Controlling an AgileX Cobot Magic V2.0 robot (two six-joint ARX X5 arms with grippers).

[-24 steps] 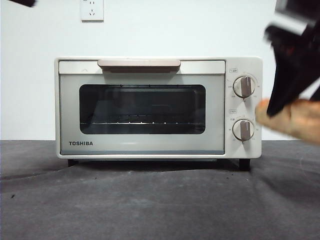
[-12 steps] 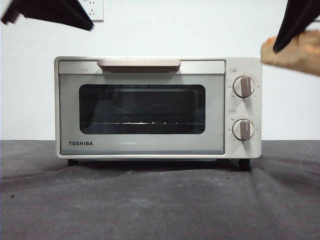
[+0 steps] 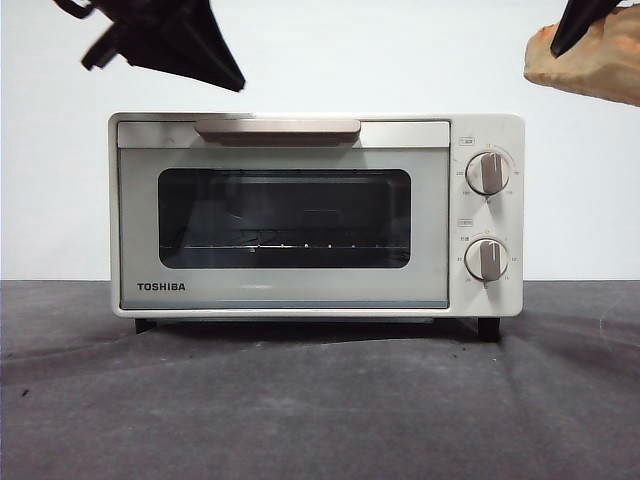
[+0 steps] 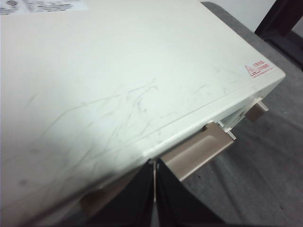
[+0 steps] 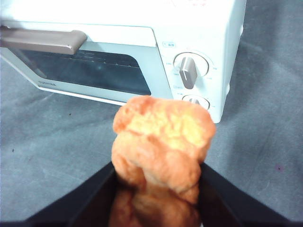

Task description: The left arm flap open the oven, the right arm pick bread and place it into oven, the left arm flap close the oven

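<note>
Right wrist view: right arm's fingers (image 5: 156, 189) clamp lumpy bread (image 5: 161, 142); left arm's fingers (image 4: 154, 198) closed, empty

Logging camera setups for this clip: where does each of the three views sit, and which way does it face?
Front view: low at table height, facing the cream-white toaster oven's closed door; left gripper and right gripper enter from above.
Left wrist view: above the oven's top, looking down past its shut jaws at the tan bar handle.
Right wrist view: above and before the oven, its jaws clamping the golden-brown bread roll.
All share the oven.
</note>
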